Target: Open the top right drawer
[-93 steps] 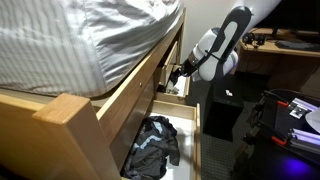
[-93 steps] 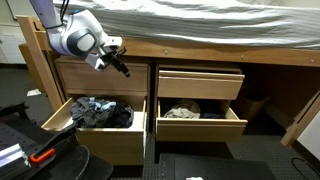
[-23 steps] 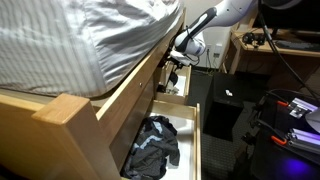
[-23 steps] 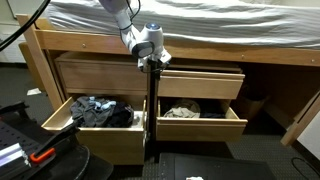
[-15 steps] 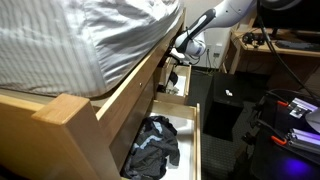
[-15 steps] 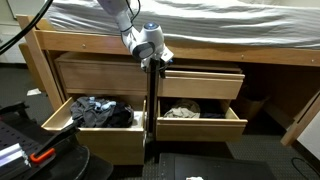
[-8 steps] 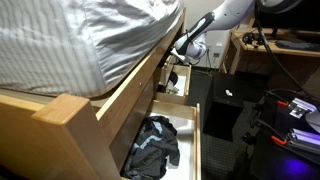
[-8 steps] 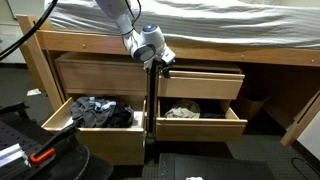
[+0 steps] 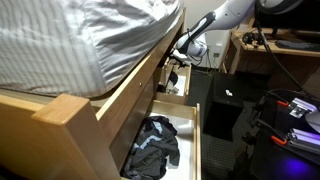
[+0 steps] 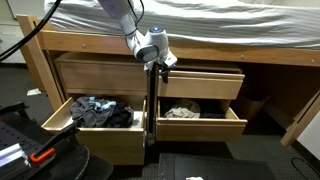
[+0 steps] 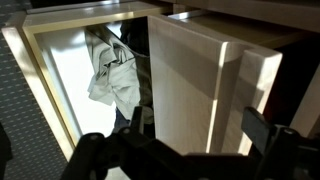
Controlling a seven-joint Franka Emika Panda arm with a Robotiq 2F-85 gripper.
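Note:
The top right drawer is a shallow, light tan drawer with a plain front under the bed, and it stands slightly proud of the frame. In the wrist view its front fills the middle. My gripper is at the drawer's left end, just under the bed rail; it also shows in an exterior view. In the wrist view the gripper is open. Its dark fingers stand wide apart on either side of the drawer front's edge, and I cannot tell whether they touch it.
Below, the lower right drawer is open with a white cloth in it, also seen from the wrist. The lower left drawer is open with dark clothing. The top left drawer is shut. Equipment lies on the floor.
My gripper has shifted well to the right, closer to the left end of the top right drawer. The drawers have not visibly moved.

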